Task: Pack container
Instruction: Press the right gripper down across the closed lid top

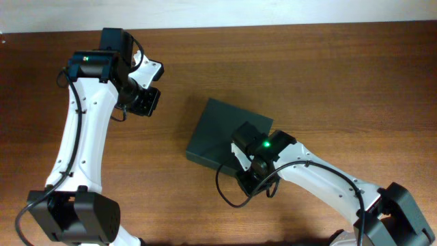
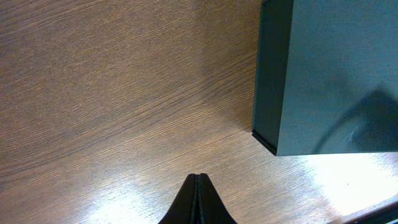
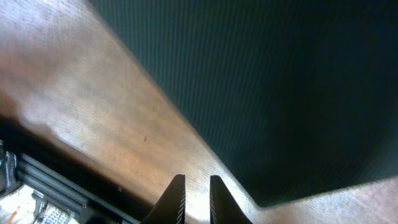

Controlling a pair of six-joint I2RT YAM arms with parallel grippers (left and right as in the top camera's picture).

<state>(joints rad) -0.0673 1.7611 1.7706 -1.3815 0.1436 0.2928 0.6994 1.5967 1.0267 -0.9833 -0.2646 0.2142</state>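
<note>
Left arm stretched up the left side of the table (image 1: 328,75). left gripper (image 2: 199,179) is pinched fully closed, empty, well clear of the container (image 1: 215,133) sitting lid-down mid-table. Right arm is folded over the container's near corner. Its wrist view best shows the right gripper (image 3: 197,183): a slim gap, gripping nothing.

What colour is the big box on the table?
The container is dark green, plain and matte; the overhead view shows it best.
</note>
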